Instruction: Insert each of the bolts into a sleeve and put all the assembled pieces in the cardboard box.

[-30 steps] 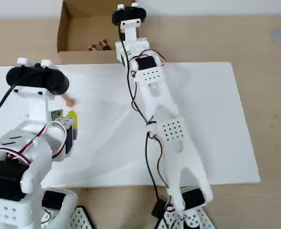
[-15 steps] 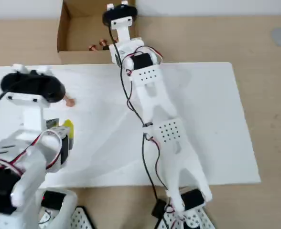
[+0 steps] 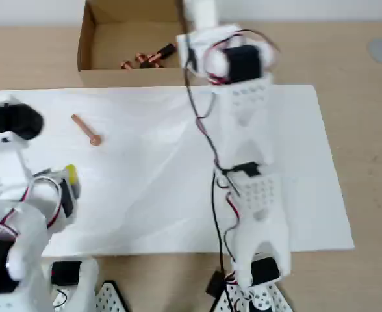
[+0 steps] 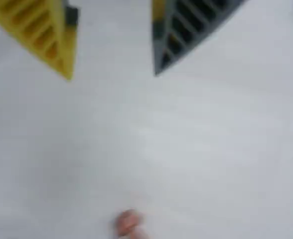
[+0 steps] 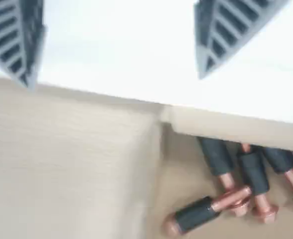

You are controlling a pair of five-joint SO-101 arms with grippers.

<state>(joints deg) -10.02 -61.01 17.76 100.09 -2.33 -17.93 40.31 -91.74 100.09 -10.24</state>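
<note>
Wooden table [image 3: 366, 130] with a white mat [image 3: 145, 195] on it. The cardboard box [image 3: 85, 45] sits at the mat's far edge. Several assembled pieces [image 3: 149, 58] lie bunched along the box's near wall, dark sleeves on copper bolts. One bare bolt [image 3: 86, 130] lies on the mat, well apart from the box, near the left arm. The left gripper [image 4: 111, 73] hangs over the mat, jaws wide and empty, with the bolt's head close by. The right gripper [image 5: 115, 78] is above the mat near the box, jaws spread wide, gripping nothing, assembled pieces off to one side.
</note>
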